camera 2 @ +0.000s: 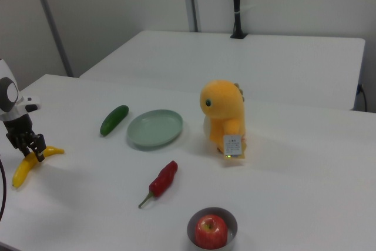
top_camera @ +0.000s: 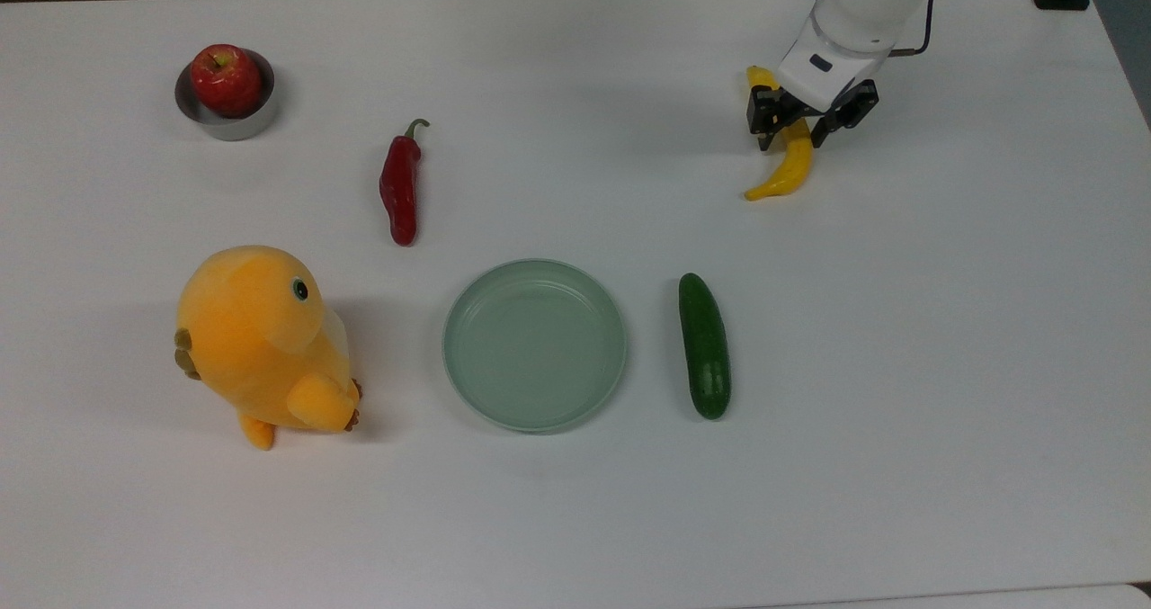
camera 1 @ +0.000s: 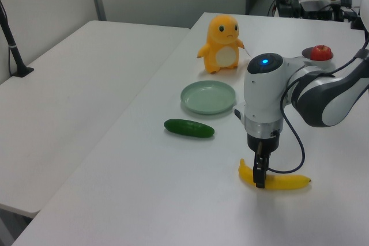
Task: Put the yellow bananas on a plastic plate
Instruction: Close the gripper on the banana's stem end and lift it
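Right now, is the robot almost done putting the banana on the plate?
Not yet, it is only at the start. Done: the claw has got down to the banana and sits around its middle. In hand: the grab itself, with the banana lying on the table. Left: lift it, carry it past the cucumber, and lay it on the mint-green plate, which has nothing on it.
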{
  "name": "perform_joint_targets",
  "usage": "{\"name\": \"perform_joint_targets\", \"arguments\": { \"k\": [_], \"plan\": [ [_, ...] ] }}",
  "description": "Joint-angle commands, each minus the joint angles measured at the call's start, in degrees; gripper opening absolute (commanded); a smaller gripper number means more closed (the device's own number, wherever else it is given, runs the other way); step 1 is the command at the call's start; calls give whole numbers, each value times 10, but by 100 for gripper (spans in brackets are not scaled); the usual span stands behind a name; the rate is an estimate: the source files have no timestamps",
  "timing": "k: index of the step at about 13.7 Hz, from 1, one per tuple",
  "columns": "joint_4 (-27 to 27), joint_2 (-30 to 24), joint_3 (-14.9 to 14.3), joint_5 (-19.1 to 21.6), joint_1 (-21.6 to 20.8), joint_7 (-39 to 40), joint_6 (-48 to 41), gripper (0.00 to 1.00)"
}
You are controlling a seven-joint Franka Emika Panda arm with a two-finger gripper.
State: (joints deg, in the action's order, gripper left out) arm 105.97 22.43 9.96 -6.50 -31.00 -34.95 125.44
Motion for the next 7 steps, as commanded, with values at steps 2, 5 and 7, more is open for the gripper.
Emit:
{"name": "perform_joint_targets", "arguments": {
  "k": [2, 5, 7],
  "plan": [
    [2, 1, 4, -32, 0, -16, 31, 0],
    [-1, -1, 4, -42, 5, -15, 35, 0],
    [-6, -5, 4, -44, 17, -15, 35, 0]
  ]
}}
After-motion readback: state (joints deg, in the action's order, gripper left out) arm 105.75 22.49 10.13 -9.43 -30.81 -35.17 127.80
